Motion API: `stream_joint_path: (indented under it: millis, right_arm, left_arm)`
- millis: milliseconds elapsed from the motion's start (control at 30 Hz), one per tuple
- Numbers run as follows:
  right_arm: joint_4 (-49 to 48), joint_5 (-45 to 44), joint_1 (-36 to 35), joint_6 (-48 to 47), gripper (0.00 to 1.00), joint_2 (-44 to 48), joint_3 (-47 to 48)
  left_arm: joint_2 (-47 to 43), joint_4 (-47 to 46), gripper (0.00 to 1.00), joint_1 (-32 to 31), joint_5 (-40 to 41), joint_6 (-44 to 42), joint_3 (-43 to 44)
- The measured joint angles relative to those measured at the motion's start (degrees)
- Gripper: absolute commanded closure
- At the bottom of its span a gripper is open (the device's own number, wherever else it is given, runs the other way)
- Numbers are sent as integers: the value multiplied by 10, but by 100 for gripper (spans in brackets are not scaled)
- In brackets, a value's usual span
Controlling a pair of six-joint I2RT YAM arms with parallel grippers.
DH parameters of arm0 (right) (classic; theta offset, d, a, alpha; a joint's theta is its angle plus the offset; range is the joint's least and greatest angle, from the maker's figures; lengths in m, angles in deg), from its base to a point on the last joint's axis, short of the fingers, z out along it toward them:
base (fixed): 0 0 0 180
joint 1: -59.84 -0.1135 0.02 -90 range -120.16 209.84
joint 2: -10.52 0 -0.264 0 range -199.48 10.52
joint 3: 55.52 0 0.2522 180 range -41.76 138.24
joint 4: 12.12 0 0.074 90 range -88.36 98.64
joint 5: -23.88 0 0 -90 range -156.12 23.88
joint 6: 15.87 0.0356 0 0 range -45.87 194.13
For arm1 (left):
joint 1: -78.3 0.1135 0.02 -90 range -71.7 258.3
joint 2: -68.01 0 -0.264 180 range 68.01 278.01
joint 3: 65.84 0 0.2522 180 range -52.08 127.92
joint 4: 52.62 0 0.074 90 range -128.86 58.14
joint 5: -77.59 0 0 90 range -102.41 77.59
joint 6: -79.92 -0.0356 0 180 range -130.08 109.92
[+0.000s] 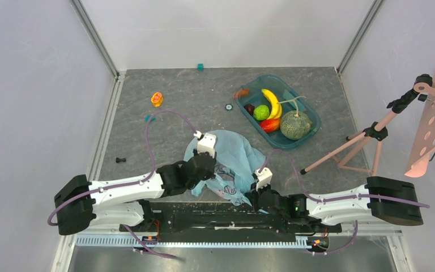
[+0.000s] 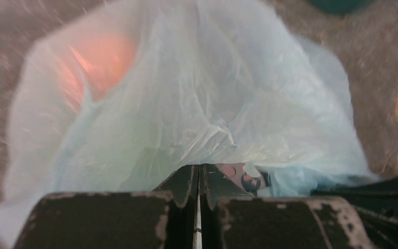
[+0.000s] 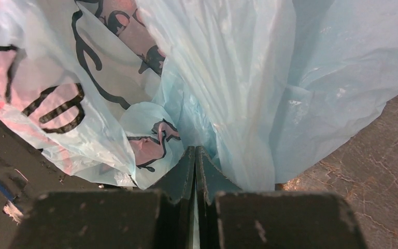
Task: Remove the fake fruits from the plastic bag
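across the plastic bag point(image 3: 249, 78) runs unreadable black lettering point(image 3: 52, 106).

Thin crinkly translucent plastic bag point(image 2: 212, 78) (faintly glossy), rough matt table point(image 1: 192, 90)

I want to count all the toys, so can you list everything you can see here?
plastic bag: one, light blue with pinkish print, crumpled on the table near the arms
orange-pink shape: one, glowing through the bag, cannot tell what it is
tray: one, teal, far right of the table
banana: one, yellow, in the tray
apple: one, green, in the tray
melon: one, grey-green, in the tray
mango: one, red-orange, in the tray
dark fruit: one, purplish, in the tray beside the apple
small orange toy: one, far left of the table
tripod: one, pink, at the right
left arm: white and black, jaws shut on the bag
right arm: white and black, jaws shut on the bag
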Motion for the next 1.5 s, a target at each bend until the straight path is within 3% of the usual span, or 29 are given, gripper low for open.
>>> stream_joint_path:
  millis: [367, 633, 867, 1033, 1133, 1333, 1500]
  right_arm:
    - [5, -4, 0, 11, 100, 3, 0]
    - [12, -9, -3, 15, 100, 14, -5]
    - [49, -8, -11, -13, 100, 57, 1]
    - [73, -8, -17, -57, 100, 79, 58]
    - [73, -14, -18, -79, 100, 77, 106]
    - [63, -40, -17, -102, 100, 46, 166]
    - [60, -38, -3, -105, 100, 15, 172]
  left_arm:
    - [3, 26, 98, 100, 22, -119, 95]
    - [2, 41, 98, 142, 31, -138, 127]
    - [-62, 88, 98, 144, -51, -138, 129]
    - [-133, 126, 98, 141, -113, -136, 160]
    - [-145, 126, 98, 106, -134, -134, 174]
    - [-96, 127, 98, -53, -113, -119, 168]
    - [-104, 128, 98, -102, -84, -77, 108]
